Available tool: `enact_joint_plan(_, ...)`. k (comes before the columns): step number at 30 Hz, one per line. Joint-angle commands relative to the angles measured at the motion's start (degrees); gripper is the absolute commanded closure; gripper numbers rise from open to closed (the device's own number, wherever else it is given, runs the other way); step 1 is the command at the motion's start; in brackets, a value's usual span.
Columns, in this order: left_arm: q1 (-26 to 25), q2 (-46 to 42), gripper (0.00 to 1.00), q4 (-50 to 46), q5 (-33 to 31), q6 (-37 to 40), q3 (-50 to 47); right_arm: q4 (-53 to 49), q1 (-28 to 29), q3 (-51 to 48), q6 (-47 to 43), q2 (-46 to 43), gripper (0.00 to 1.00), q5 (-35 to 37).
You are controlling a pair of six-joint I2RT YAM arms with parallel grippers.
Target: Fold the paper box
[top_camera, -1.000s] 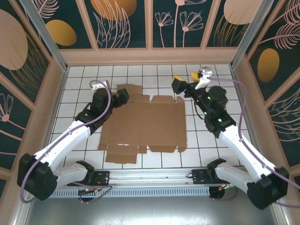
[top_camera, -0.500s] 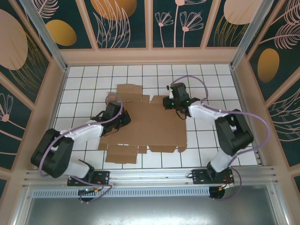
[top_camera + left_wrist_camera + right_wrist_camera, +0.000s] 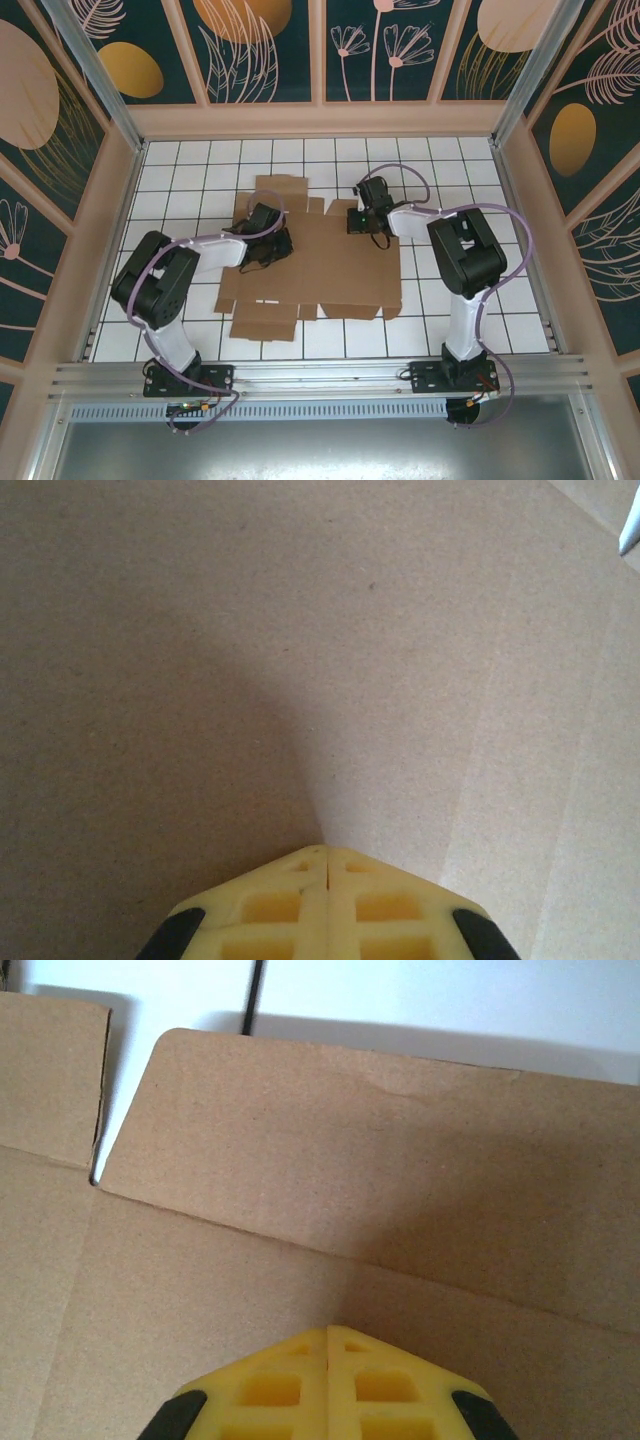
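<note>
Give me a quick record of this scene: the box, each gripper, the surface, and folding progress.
paper box: unfolded sheet, flaps spread out
left gripper: shut, over the sheet's left part
right gripper: shut, at a crease beside a far flap
table: white tiles, sheet lying on it
folding progress: none apparent

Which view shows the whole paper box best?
Top external: the paper box lies flat, nearly its full outline in frame. Left wrist shows a close patch of its cardboard; right wrist shows one flap and its crease.
</note>
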Motion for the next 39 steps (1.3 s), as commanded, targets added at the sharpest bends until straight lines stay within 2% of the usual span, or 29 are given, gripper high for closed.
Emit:
enact_joint_plan(1, 0.5, 4.9, 1.0, -4.5, -2.7, 0.2, 3.7, -4.3, -1.4, -0.9, 0.5, 2.6, 1.0, 6.1)
enact_joint_plan(8, 2.3, 14.5, 1.0, -8.9, -4.5, 1.0, 15.8, -2.1, -1.3, -8.2, 4.0, -3.3, 1.0, 8.6)
enact_joint_plan(13, 3.3, 20.2, 1.0, -10.6, -3.0, 2.9, 22.5, -0.1, -0.5, -15.1, 7.2, -8.1, 1.0, 5.0)
enact_joint_plan(15, 3.3, 23.6, 1.0, -12.1, -2.0, 3.7, 26.2, 0.4, 1.5, -17.0, 8.4, -9.4, 1.0, 2.7)
enact_joint_plan(19, 3.3, 28.3, 1.0, -13.4, -0.7, 4.5, 32.0, -0.6, 8.2, -17.6, 10.1, -10.6, 1.0, 2.3)
enact_joint_plan(24, 1.3, 32.1, 1.0, -15.8, 1.5, 6.6, 40.5, 1.0, 16.7, -14.4, 13.7, -8.8, 1.0, -4.2)
enact_joint_plan(27, -0.7, 33.7, 1.0, -17.7, 2.7, 8.0, 44.9, 3.2, 19.4, -10.6, 15.4, -6.3, 1.0, -9.3)
enact_joint_plan(29, -1.3, 32.7, 1.0, -16.2, 3.7, 8.2, 44.0, 7.7, 19.6, -10.4, 17.0, -7.5, 1.0, -13.2)
enact_joint_plan(32, -1.2, 28.0, 1.0, -12.5, 3.4, 8.9, 39.0, 16.5, 18.1, -15.0, 19.2, -15.7, 0.99, -15.6)
enact_joint_plan(35, -0.8, 20.8, 1.0, -7.4, 1.7, 10.1, 32.8, 19.6, 14.7, -19.4, 18.2, -25.3, 0.94, -15.7)
enact_joint_plan(37, -0.7, 15.8, 1.0, -2.4, 2.9, 11.4, 28.7, 21.6, 11.9, -22.4, 16.9, -30.9, 0.92, -17.5)
enact_joint_plan(39, -0.7, 11.6, 0.94, -0.1, 3.8, 12.5, 26.1, 24.9, 8.2, -25.9, 16.6, -36.4, 0.91, -18.4)
